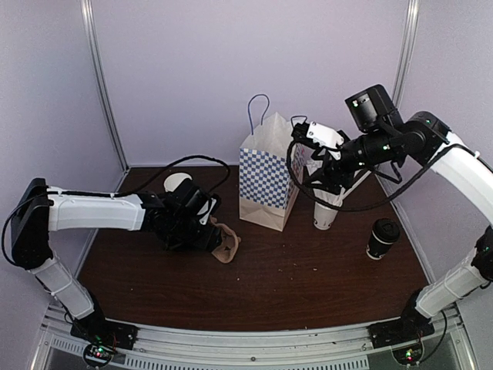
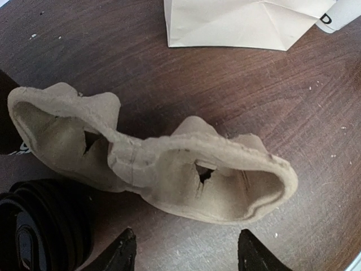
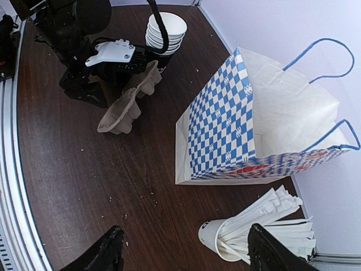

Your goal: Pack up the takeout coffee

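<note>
The takeout coffee (image 1: 382,237), a short black cup with a black lid, stands upright at the right of the table and shows only in the top view. The blue-checkered paper bag (image 1: 266,179) (image 3: 248,121) stands open at the back centre. My right gripper (image 1: 327,183) (image 3: 186,248) hangs open and empty between the bag and the coffee, over a white cup of white sticks (image 1: 326,212) (image 3: 254,234). Left of the bag, my left gripper (image 1: 206,231) (image 2: 189,254) is open just short of a brown pulp cup carrier (image 1: 226,245) (image 2: 169,169), with nothing between its fingers.
A stack of lidless black cups with white insides (image 1: 181,186) (image 3: 165,28) stands behind the left arm, and a stack of black lids shows beside the left fingers. The carrier (image 3: 127,101) lies tilted on the dark wooden table (image 1: 293,277). Pale walls close the back and sides.
</note>
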`<state>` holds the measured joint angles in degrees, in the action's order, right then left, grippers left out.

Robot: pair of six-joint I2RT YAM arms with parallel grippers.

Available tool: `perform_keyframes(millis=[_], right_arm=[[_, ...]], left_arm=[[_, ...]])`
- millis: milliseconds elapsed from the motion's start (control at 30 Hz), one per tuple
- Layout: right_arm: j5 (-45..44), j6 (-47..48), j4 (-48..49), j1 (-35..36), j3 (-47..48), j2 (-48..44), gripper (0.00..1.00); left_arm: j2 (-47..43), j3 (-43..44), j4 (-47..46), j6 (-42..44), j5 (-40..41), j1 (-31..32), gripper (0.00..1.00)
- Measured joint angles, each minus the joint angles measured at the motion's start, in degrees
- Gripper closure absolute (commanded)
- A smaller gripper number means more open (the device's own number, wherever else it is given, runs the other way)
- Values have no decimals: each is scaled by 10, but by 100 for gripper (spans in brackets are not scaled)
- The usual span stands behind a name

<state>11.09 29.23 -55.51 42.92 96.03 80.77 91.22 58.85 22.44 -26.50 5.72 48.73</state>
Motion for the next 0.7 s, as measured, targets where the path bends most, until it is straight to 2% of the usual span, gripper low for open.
perform_keyframes(millis=[467, 700], right_arm=[[11, -13, 12, -57, -64, -50, 24], [37, -27, 18, -76, -80, -57, 24]], left_arm=[[120, 76, -19, 48, -15, -46, 44], [141, 87, -50, 74, -29, -48, 46]])
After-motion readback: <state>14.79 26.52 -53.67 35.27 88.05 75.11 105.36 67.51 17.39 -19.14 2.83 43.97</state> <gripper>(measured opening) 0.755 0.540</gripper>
